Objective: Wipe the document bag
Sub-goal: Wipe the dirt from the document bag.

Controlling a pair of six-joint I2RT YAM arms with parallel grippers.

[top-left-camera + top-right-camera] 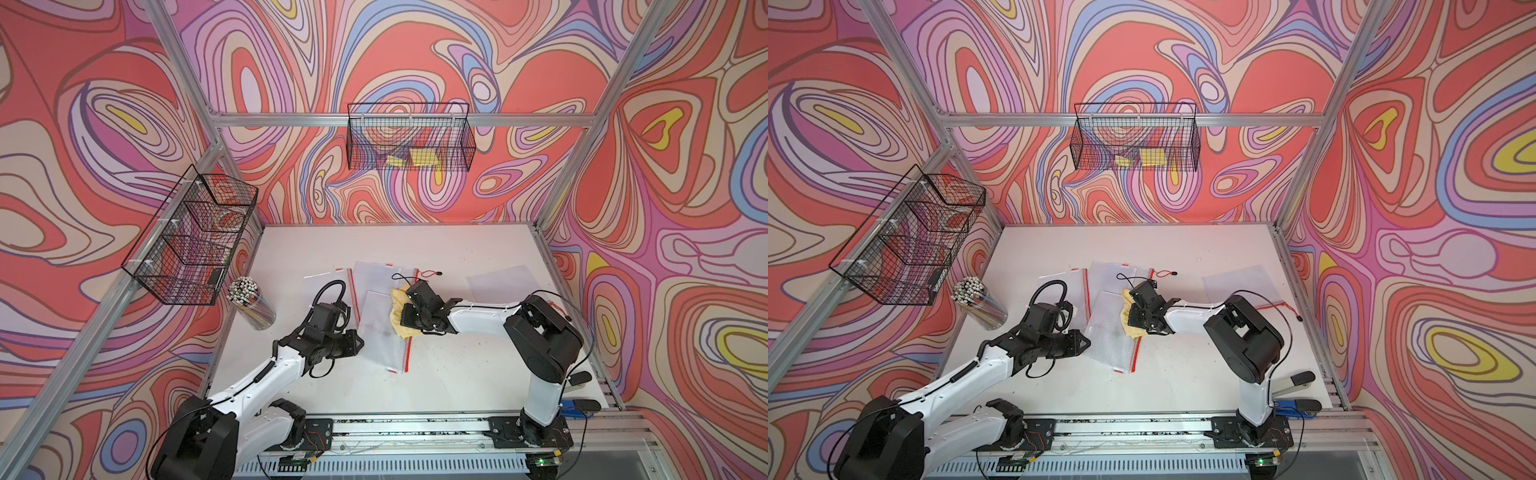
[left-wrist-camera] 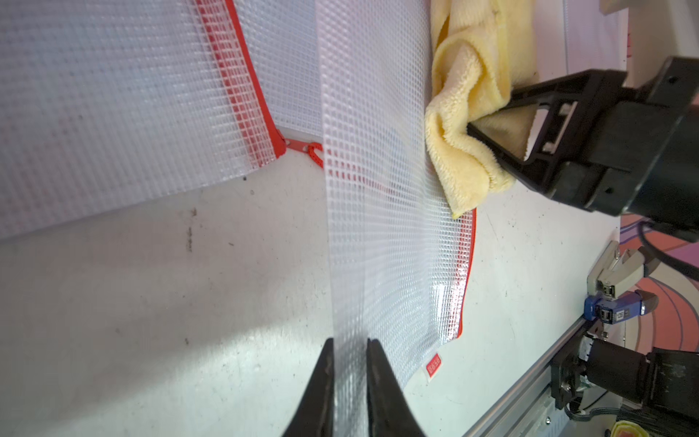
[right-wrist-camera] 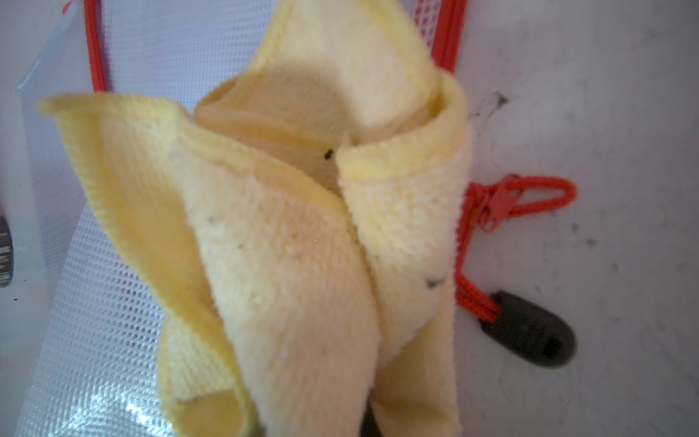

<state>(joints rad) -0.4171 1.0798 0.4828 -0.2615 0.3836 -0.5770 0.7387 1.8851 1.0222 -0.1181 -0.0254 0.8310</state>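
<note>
Pinching the bag (image 2: 382, 212) by its near edge, the L claw (image 2: 350, 350) is narrow, mesh caught between its fingers. The R claw (image 2: 488, 128) is clamped on a bunched yellow cloth (image 2: 465, 113) at the bag's red zip side.

Risk: that edge pinch looks thin, so cloth drag could pull the mesh free and the bag would slide or buckle. The wad also hangs partly off the zip edge, so a stroke may snag there.

Bag: clear plastic w/ white grid, glossy, bowed up toward the held edge, mid-tabletop (image 1: 457, 365), overlapping a similar one (image 1: 374, 274).

Pen jar (image 1: 253, 307) blocks L side; far table (image 1: 374, 241) strip free.
</note>
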